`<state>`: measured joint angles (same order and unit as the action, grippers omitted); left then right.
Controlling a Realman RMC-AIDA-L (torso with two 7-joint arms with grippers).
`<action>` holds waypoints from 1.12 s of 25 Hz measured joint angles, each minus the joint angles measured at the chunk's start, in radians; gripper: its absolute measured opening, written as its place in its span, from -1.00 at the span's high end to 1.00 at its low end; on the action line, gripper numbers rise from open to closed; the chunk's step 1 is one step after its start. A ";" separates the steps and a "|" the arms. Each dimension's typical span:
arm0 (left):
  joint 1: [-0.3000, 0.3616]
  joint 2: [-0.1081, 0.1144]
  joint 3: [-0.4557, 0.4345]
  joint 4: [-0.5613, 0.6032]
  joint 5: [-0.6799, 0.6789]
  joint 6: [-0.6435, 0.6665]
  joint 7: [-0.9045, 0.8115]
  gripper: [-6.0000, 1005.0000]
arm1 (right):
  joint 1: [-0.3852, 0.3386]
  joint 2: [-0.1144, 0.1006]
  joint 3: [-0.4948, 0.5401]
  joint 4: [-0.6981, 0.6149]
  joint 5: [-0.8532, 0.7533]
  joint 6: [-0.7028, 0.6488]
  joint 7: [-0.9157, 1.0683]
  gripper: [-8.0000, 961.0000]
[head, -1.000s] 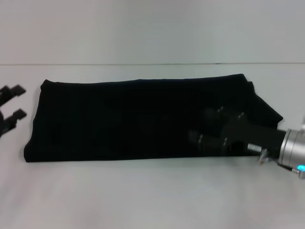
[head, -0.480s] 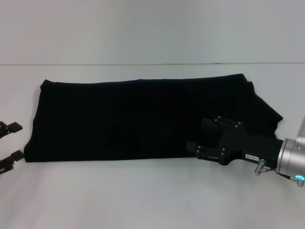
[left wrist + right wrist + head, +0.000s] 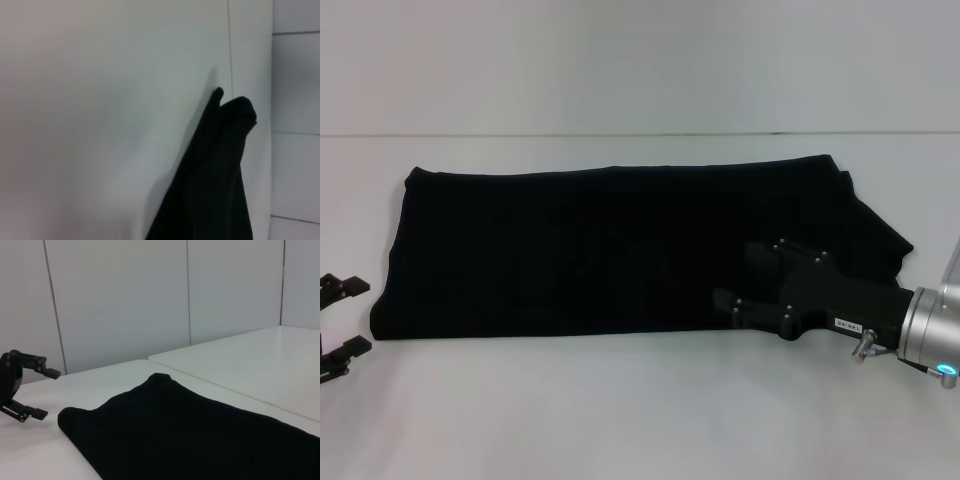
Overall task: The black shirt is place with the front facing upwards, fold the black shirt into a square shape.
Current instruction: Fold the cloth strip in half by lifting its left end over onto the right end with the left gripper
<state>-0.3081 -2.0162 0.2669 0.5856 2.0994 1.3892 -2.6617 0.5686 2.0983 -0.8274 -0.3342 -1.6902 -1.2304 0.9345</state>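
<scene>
The black shirt (image 3: 610, 245) lies folded into a long plain black strip across the white table (image 3: 640, 410); no lettering or label shows. It also shows in the left wrist view (image 3: 220, 175) and the right wrist view (image 3: 200, 440). My right gripper (image 3: 738, 275) is open, with its fingers spread over the shirt's near right part. I cannot tell whether it touches the cloth. My left gripper (image 3: 350, 315) is open and empty just off the shirt's near left corner. It also shows in the right wrist view (image 3: 22, 390).
A seam (image 3: 620, 134) runs across the white table behind the shirt. White wall panels (image 3: 125, 300) stand beyond the table.
My left gripper has moved from beside the shirt's left edge toward the near side, off the near left corner. My right gripper has stayed in place.
</scene>
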 joint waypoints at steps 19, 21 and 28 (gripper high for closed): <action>-0.023 -0.016 0.023 -0.017 0.001 -0.118 0.003 -0.68 | 0.008 0.000 -0.001 0.000 0.001 0.013 -0.002 -0.78; -0.024 -0.015 0.023 -0.025 0.001 -0.123 0.003 -0.68 | 0.008 0.000 -0.001 0.000 0.001 0.014 -0.002 -0.78; -0.027 -0.013 0.023 -0.036 0.001 -0.132 0.003 -0.68 | 0.008 0.000 -0.001 0.000 0.001 0.017 -0.002 -0.78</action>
<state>-0.3355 -2.0289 0.2899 0.5498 2.1000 1.2575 -2.6582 0.5768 2.0985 -0.8284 -0.3344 -1.6888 -1.2132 0.9326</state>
